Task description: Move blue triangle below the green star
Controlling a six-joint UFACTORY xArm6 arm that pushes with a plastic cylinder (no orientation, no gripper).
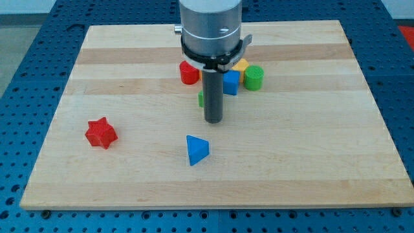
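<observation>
Camera view: my tip (pixel 213 120) is bare, holding nothing, just behind the blue triangle (pixel 196 149); green star (pixel 202 99) is half hidden behind the rod; placement looks nearly done

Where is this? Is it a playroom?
Probably a robot lab bench, not a playroom: a wooden board lies on a blue table with rows of holes, and my tip hangs just behind the blue triangle.
</observation>
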